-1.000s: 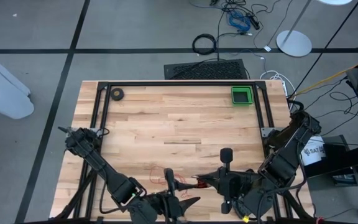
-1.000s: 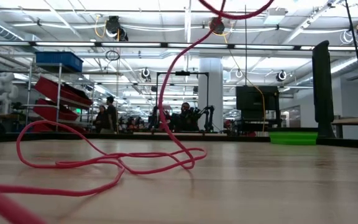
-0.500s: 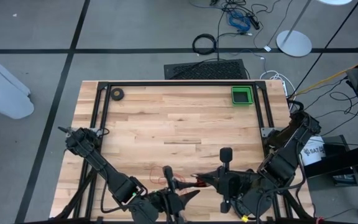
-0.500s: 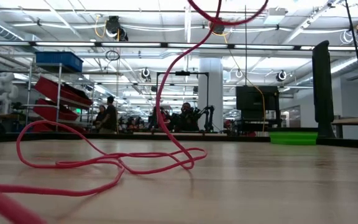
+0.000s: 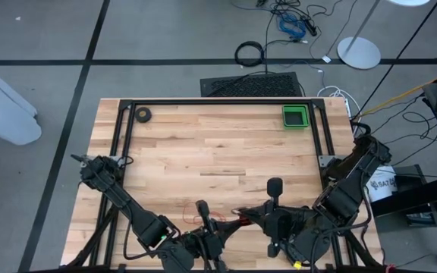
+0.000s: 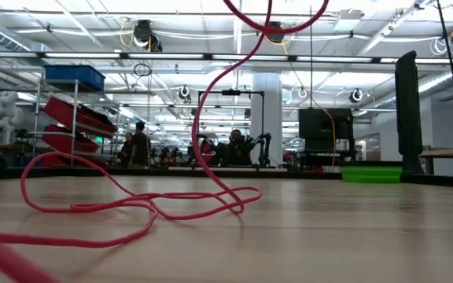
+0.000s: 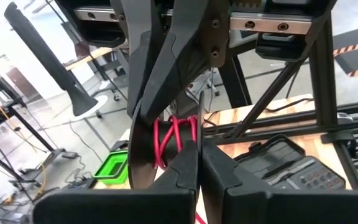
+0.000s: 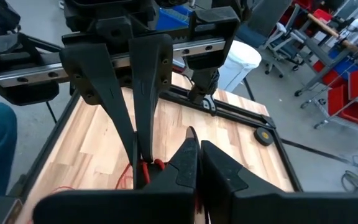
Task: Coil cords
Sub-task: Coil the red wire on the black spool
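Note:
The cords show as one thin red cord. A few of its loops (image 7: pixel 176 134) are wound on a black spool in the air between my two grippers, above the table's near edge. From there a slack strand (image 6: pixel 199 118) hangs down to loose loops lying on the wood (image 6: pixel 132 206) (image 5: pixel 192 208). My left gripper (image 5: pixel 228 227) (image 7: pixel 199 152) comes from the left and is shut at the spool. My right gripper (image 5: pixel 243 221) (image 8: pixel 197 149) faces it from the right, also shut on the spool. My left gripper is shut with its fingertips (image 7: pixel 188 149) right against the wound red loops (image 7: pixel 178 138), reaching about level from the table's left. Its own fingers hide what lies between them. The spool is clear of the table. My right gripper holds the spool by its rim between its shut fingers, slanting slightly down from the table's right. Several strands sit at its fingertips. The rest of the cord (image 6: pixel 211 94) hangs slack below the hold, with its lower loops on the table.
A green tray (image 5: pixel 295 116) sits at the far right and a small dark tape roll (image 5: pixel 143 114) at the far left, both inside the black frame rail (image 5: pixel 218 101). A black cable loop (image 5: pixel 249 54) lies on the floor beyond. People stand far off in the low view.
My left gripper has shut from about half open, its fingertips closing at the red loops beside my right gripper, with a small turn of the wrist. The hanging strand has swung a little to the left in the low view. The loops on the table have stayed put.

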Available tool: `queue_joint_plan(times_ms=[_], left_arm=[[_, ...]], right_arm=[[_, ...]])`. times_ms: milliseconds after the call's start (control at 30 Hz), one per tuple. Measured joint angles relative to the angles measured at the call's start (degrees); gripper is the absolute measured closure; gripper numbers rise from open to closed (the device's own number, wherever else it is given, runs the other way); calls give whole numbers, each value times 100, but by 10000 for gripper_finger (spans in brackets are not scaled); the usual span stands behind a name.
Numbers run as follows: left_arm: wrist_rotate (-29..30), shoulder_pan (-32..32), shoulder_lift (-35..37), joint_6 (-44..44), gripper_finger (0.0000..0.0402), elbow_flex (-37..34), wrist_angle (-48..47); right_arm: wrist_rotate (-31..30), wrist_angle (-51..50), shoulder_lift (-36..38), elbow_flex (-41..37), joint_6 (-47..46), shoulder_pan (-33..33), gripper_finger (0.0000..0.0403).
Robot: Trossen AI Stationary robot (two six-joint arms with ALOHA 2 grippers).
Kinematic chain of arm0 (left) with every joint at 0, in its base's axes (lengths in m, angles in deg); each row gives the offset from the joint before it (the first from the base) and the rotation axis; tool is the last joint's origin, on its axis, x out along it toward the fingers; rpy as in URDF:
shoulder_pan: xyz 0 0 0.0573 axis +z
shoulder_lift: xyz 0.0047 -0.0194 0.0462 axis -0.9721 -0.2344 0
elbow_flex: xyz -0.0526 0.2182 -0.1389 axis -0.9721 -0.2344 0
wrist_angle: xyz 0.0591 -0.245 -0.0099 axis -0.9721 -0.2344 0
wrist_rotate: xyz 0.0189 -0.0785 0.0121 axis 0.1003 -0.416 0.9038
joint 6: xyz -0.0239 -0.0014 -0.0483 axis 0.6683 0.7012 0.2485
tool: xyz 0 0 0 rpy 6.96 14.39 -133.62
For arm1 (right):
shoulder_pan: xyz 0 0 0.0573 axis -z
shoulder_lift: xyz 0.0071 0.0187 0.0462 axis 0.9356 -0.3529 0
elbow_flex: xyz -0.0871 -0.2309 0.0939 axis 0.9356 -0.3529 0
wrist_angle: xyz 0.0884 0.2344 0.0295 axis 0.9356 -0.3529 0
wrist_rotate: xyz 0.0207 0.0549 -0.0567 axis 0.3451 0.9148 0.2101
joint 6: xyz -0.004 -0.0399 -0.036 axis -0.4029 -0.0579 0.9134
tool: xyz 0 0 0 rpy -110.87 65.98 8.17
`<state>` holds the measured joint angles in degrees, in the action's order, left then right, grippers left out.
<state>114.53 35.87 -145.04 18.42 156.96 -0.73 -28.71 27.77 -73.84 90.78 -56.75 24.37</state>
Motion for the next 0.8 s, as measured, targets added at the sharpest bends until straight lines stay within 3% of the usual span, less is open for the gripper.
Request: queue_joint_plan(times_ms=[200,400,500,633,800], left_arm=[[144,-114,135,26,399,-2,-222],[324,-387,312,23,400,-2,-264],[330,-518,440,21,400,-2,-260],[340,-678,545,20,400,-2,-269],[338,-767,553,20,401,-2,-279]], right_arm=[[-31,-590,538,4,-237,-366,349],[-215,-2053,1017,-20,-2061,-887,315],[-612,-2159,990,-565,-2597,-1051,306],[-878,-1140,978,-1821,-2650,-1055,302],[-760,1533,973,-3505,-1897,-877,302]])
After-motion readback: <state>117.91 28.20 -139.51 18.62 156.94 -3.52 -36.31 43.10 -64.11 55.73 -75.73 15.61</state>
